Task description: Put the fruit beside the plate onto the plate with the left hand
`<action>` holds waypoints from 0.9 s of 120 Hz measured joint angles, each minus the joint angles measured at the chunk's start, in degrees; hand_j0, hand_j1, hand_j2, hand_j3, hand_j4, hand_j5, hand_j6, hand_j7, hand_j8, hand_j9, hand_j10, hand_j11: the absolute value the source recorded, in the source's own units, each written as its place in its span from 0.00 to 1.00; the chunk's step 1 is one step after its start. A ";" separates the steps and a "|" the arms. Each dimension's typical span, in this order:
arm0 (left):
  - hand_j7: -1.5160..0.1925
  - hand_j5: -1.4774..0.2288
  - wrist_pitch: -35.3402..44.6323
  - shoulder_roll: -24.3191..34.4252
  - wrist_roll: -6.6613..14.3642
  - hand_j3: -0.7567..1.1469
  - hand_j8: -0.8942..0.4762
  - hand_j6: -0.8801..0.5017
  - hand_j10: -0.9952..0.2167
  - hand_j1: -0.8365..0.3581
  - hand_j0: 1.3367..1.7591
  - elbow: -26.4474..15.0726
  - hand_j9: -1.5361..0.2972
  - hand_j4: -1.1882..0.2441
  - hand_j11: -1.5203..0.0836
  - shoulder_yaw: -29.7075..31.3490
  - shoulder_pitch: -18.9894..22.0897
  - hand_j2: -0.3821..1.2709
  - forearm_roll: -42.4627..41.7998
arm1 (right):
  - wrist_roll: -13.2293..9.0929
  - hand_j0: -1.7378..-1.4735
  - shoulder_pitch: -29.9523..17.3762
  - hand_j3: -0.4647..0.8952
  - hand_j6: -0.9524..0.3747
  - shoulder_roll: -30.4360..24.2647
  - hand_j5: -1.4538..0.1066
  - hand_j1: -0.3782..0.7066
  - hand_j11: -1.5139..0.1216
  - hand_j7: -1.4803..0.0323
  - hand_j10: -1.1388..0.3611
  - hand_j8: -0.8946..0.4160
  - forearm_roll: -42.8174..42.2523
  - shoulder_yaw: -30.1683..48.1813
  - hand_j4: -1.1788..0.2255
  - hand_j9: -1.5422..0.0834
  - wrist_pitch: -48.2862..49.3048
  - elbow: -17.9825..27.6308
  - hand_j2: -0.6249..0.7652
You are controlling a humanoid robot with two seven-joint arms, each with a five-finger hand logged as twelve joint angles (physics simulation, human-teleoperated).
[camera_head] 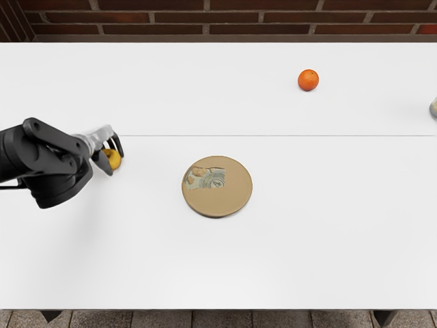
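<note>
L hand [106, 147] round fruit [114, 160] (lemon?), plate [217, 186] apart

Plate [229, 199] central on table [307, 239], fruit [114, 160] to its left, orange [308, 80] behind right.

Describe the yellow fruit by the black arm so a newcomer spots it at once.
On the white table, find the round tan plate near the middle. Look left to the left hand, whose fingers curl round the yellow fruit. It is yellow and held, whereas the orange lies alone at the far right.
</note>
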 joint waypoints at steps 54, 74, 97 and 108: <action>0.22 0.18 -14.24 3.34 -0.30 0.40 0.41 0.42 0.16 0.40 0.75 -1.16 0.22 0.27 0.23 -4.23 -7.85 0.53 -8.56 | 0.00 0.30 0.00 0.34 0.71 0.00 0.92 0.04 0.92 0.97 0.75 0.67 0.00 0.00 0.83 0.94 0.00 0.00 0.45; 0.21 0.16 -18.32 1.17 -0.49 0.40 0.40 0.38 0.13 0.38 0.75 -1.18 0.22 0.26 0.24 -12.69 -7.73 0.59 -10.39 | 0.00 0.30 0.00 0.34 0.71 0.00 0.92 0.04 0.92 0.97 0.75 0.67 0.00 0.00 0.83 0.94 0.00 0.00 0.45; 0.20 0.14 -20.13 0.35 -0.58 0.40 0.40 0.38 0.11 0.32 0.75 -1.03 0.22 0.26 0.24 -20.11 -6.98 0.70 -10.49 | 0.00 0.30 0.00 0.34 0.71 0.00 0.92 0.04 0.92 0.97 0.75 0.67 0.00 0.00 0.83 0.94 0.00 0.00 0.45; 0.20 0.14 -20.38 0.31 -0.58 0.40 0.40 0.37 0.11 0.31 0.75 -0.99 0.21 0.26 0.23 -21.56 -6.98 0.73 -10.47 | 0.00 0.30 0.00 0.34 0.71 0.00 0.92 0.04 0.92 0.97 0.75 0.67 0.00 0.00 0.83 0.94 0.00 0.00 0.45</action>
